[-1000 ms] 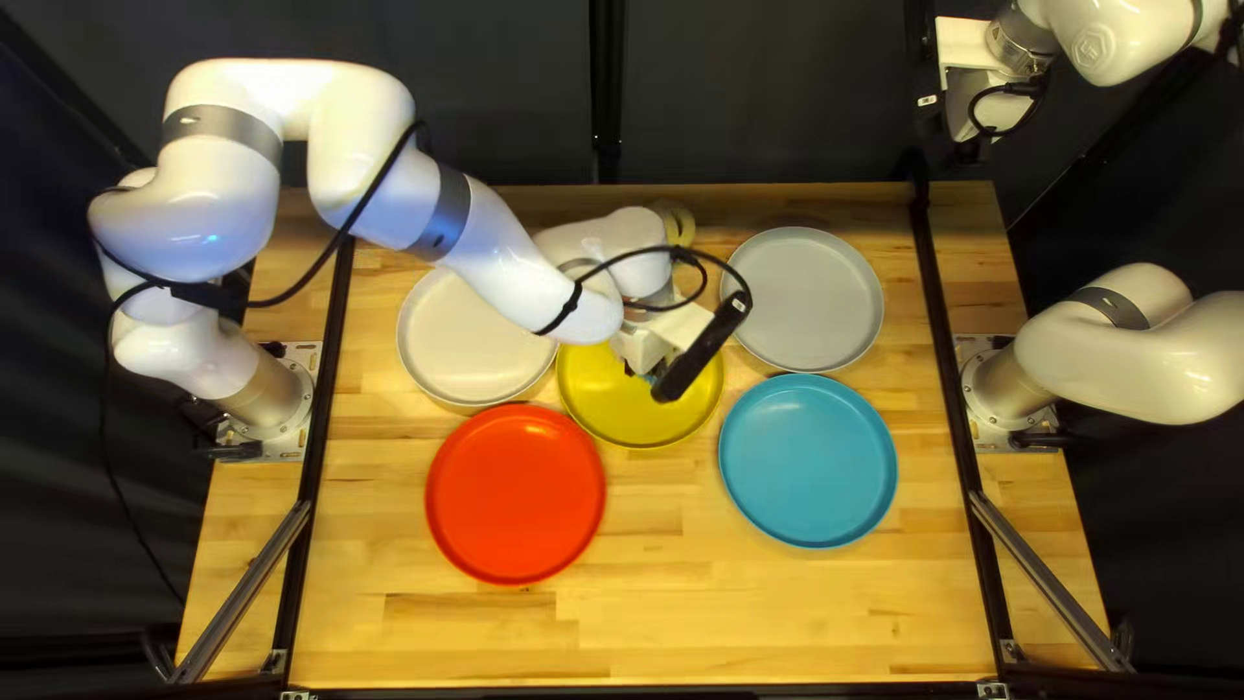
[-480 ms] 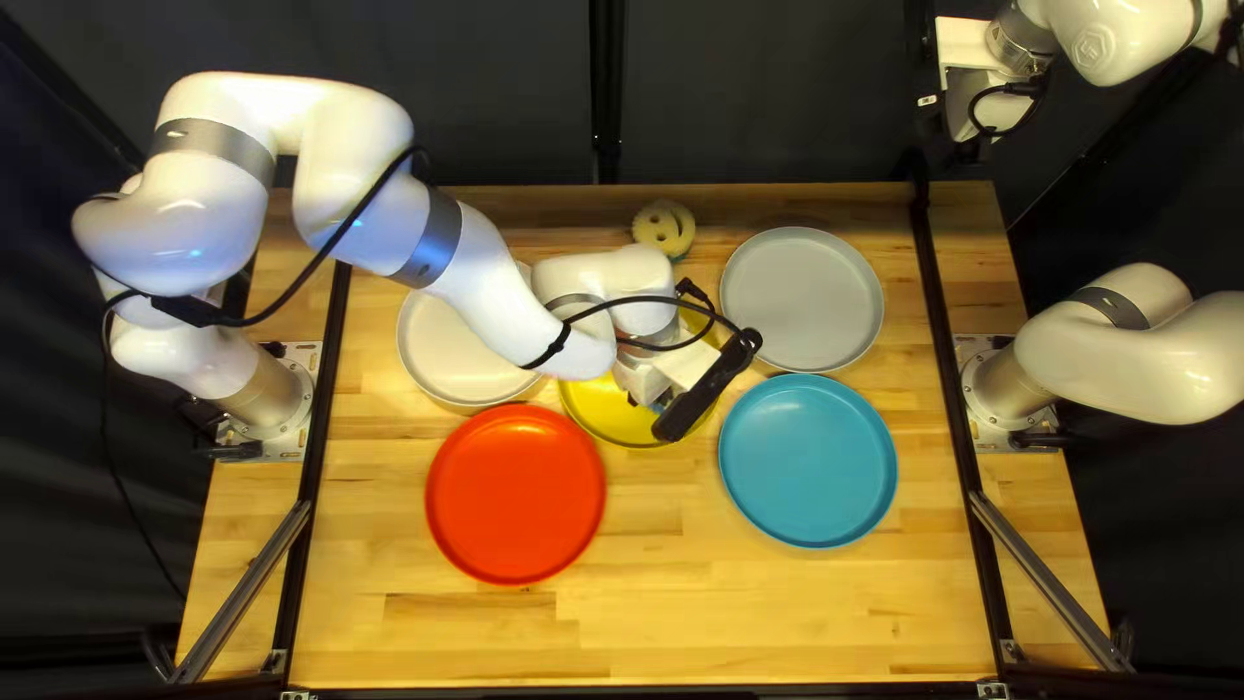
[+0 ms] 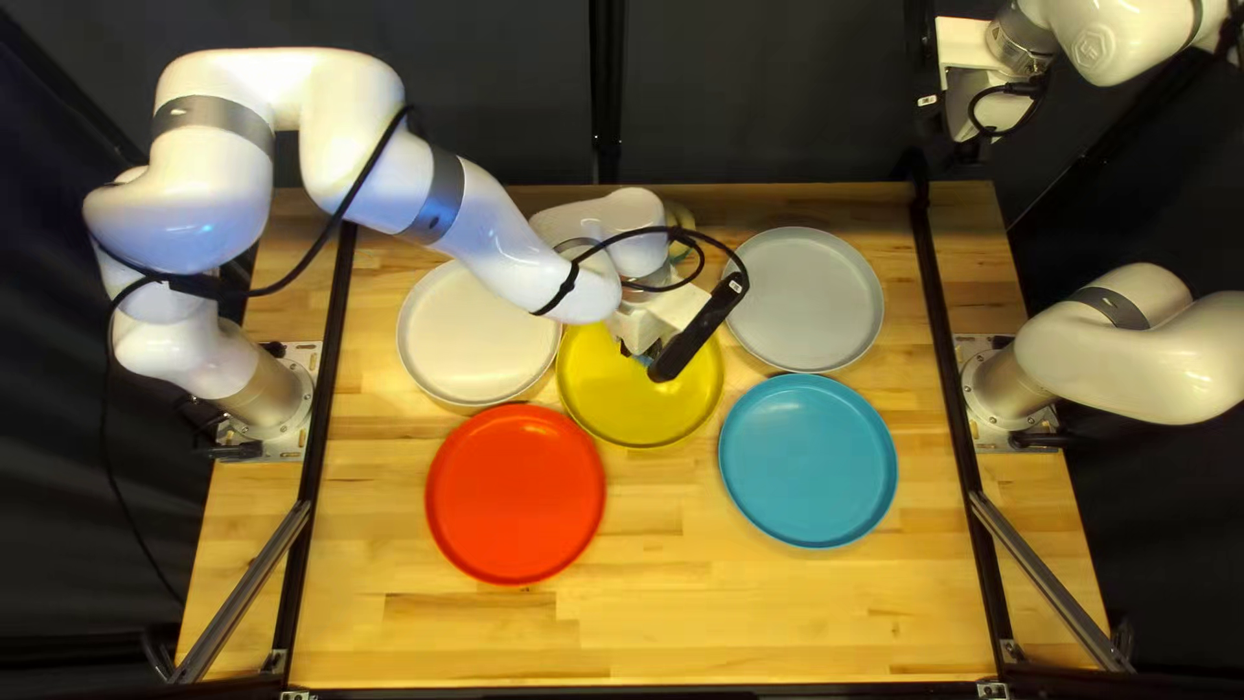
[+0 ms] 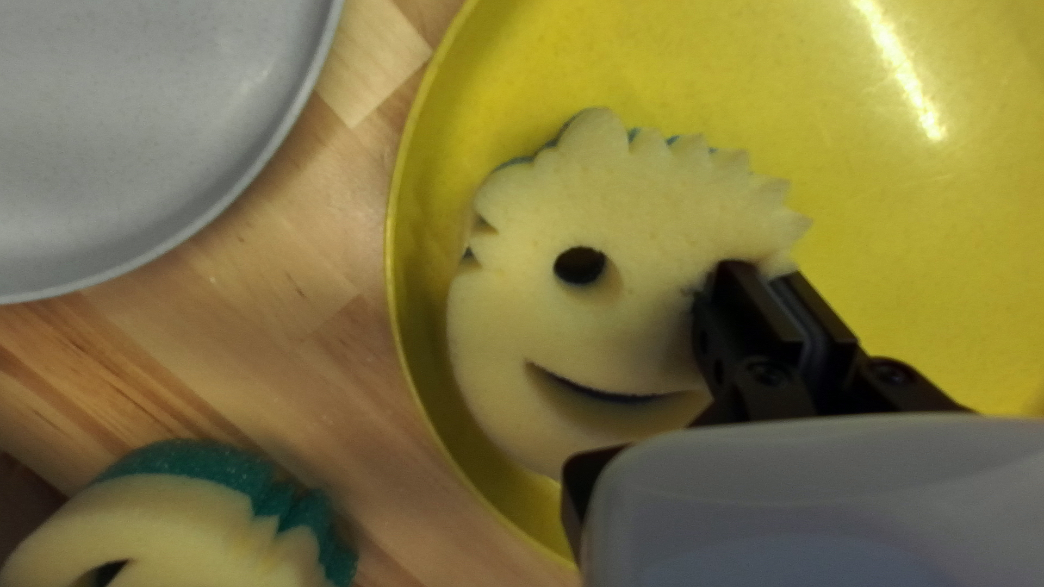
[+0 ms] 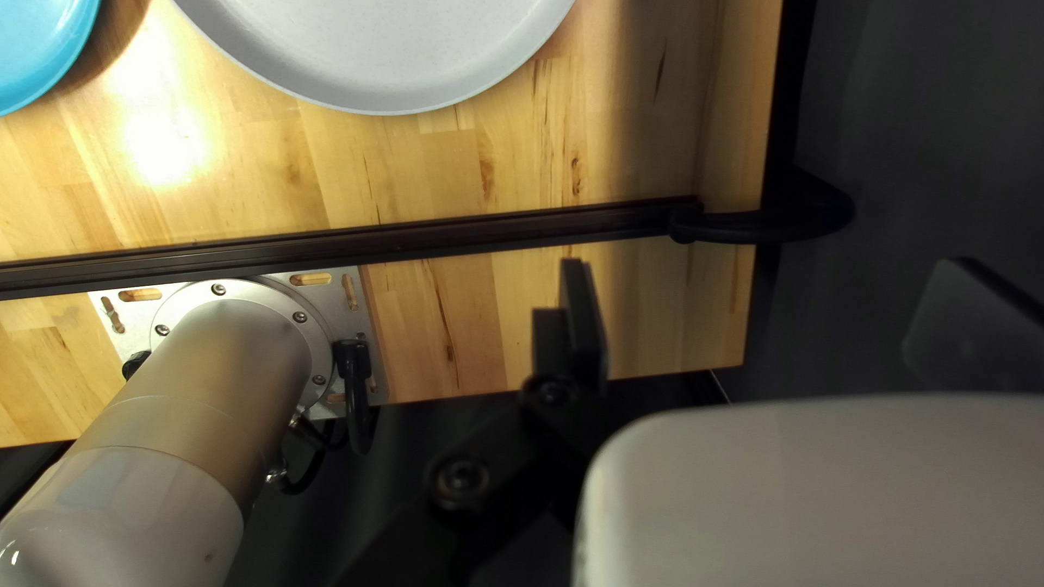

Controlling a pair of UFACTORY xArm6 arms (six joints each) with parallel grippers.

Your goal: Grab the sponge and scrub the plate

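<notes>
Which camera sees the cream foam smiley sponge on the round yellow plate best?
Left wrist view: the sponge is close, showing an eye hole, smile and spiky edge. In the top left view, my left arm hides nearly all of it. The right wrist view misses it.

left arm [image 3: 512, 266] farther back, more yellow plate [image 3: 648, 408] showing

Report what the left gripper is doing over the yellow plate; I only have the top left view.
Observer: The left gripper is shut on a smiley-faced sponge, near its edge.
Operator: Tell me which side of that sponge faces down.
Observer: Slivers of teal peek out from under its cream-coloured face, so the teal side is most likely toward the yellow plate.
</notes>
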